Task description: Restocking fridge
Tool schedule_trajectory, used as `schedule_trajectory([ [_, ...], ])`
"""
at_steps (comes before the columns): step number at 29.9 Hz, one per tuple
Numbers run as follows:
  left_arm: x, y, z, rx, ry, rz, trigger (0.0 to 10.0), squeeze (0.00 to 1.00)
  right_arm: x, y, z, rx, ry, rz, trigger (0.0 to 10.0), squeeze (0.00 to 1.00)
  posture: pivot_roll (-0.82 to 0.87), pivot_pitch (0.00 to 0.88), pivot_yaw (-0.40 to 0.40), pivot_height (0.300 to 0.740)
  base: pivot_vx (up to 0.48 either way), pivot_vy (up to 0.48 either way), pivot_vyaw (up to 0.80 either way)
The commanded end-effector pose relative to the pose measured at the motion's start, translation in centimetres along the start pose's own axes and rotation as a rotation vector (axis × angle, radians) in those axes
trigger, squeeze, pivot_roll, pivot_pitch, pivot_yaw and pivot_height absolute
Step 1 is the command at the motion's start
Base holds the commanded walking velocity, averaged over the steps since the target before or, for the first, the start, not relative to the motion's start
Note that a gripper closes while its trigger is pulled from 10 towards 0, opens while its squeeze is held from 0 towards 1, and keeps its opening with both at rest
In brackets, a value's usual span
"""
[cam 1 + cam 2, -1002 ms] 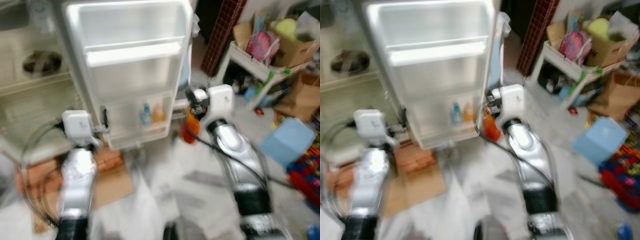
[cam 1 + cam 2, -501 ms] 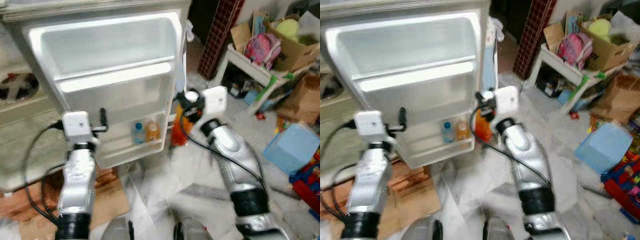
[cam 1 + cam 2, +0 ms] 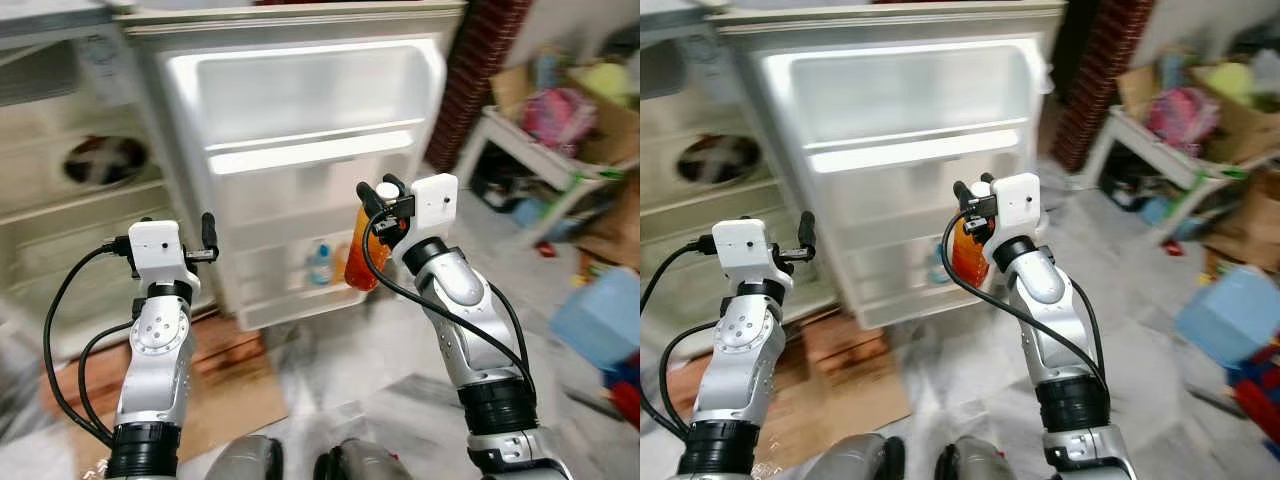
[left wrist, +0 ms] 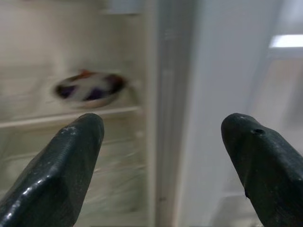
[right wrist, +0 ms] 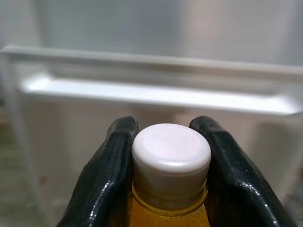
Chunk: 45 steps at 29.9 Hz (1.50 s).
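Your right gripper [image 3: 372, 200] is closed around the neck of the orange bottle [image 3: 360, 250], just under its white cap [image 5: 171, 149]; in the right wrist view the two black fingers [image 5: 110, 165] press the cap from both sides. The bottle hangs upright, its long axis vertical, with the body below the fingers. It is directly in front of the open fridge door [image 3: 300, 120], just beside the edge of the lower door shelf [image 3: 290, 295], where a small blue bottle [image 3: 320, 265] already stands. So the shelf lies ahead of the gripper and a little lower, toward your left. The right arm is clearly the nearer one for this placing. I judge that the bottle must go forward and over the shelf rail before you lower it, and the rail could catch the bottle's base if you come in too low. Your left gripper [image 3: 205, 240] holds nothing; its fingers stand wide apart in the left wrist view, pointing toward the fridge interior, where a bowl [image 4: 90, 89] sits on a shelf.
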State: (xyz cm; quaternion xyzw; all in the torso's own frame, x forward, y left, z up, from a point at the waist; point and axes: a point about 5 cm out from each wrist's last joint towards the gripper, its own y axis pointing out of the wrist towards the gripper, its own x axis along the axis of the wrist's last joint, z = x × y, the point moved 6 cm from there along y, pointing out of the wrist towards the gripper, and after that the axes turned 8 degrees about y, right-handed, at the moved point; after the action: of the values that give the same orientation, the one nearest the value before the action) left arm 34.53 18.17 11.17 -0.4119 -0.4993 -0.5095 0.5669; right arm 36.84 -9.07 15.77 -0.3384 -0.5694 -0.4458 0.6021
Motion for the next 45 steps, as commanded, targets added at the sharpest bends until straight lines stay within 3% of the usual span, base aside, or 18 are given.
schedule_trajectory([
  [1, 0.2, 0.0, 0.1, 0.004, 0.017, -0.007, 10.0, 0.0, 1.6, 0.2, 0.2, 0.011, -0.007, -0.055, 10.0, 0.0, 0.03, 0.085, -0.061, 0.74, 0.0, 0.0, 0.0],
  [14, -0.5, -0.6, 0.9, -0.002, 0.045, 0.008, 10.0, 0.0, 1.8, 0.2, 0.2, 0.015, 0.018, -0.065, 10.0, 0.0, 0.03, 0.083, -0.062, 0.74, 0.0, 0.0, 0.0],
  [20, -1.4, -1.2, 2.2, 0.017, 0.077, 0.034, 10.0, 0.0, 1.6, 0.1, 0.7, 0.041, 0.033, -0.068, 10.0, 0.0, 0.04, 0.086, -0.065, 0.731, 0.0, 0.0, 0.0],
  [30, -1.1, -1.1, 1.4, 0.017, 0.064, 0.027, 10.0, 0.0, 1.8, 0.1, 0.9, 0.055, 0.034, -0.075, 10.0, 0.0, 0.03, 0.086, -0.064, 0.683, 0.0, 0.0, 0.0],
  [45, -0.7, -0.8, 1.8, 0.029, 0.078, 0.008, 10.0, 0.0, 2.3, 0.1, 1.1, 0.073, 0.052, -0.098, 10.0, 0.0, 0.03, 0.085, -0.06, 0.693, 0.0, 0.0, 0.0],
])
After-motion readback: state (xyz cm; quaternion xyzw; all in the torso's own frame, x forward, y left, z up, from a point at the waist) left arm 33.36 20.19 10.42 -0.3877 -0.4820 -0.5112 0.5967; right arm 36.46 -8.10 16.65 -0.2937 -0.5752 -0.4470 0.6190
